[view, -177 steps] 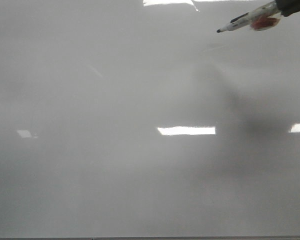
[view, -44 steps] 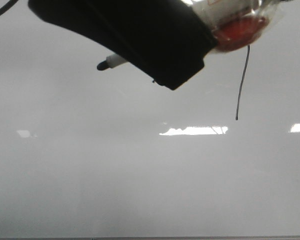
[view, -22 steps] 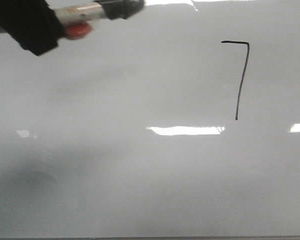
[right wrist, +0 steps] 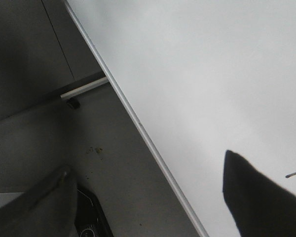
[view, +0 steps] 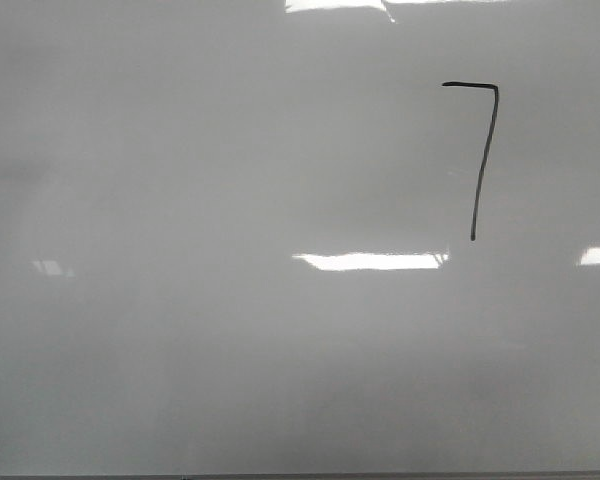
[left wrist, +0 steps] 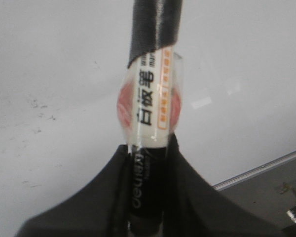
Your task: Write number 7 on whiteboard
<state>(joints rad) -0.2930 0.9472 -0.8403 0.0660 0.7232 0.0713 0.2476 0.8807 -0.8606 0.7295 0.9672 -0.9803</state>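
In the left wrist view, the left gripper (left wrist: pixel 147 197) is clenched around a whiteboard marker (left wrist: pixel 150 113), its dark fingers (left wrist: pixel 197 197) pressed to both sides of the barrel, which carries a white label with a red patch and has black tape wrapped around its far end. The right gripper (right wrist: pixel 153 207) stands released, one dark finger (right wrist: pixel 261 197) over the whiteboard (right wrist: pixel 197 74) and the other beside its edge. Farther off in the front view, the number 7 (view: pixel 483 150) sits in the upper right of the whiteboard (view: pixel 230 350), above a bright reflection (view: pixel 370 261).
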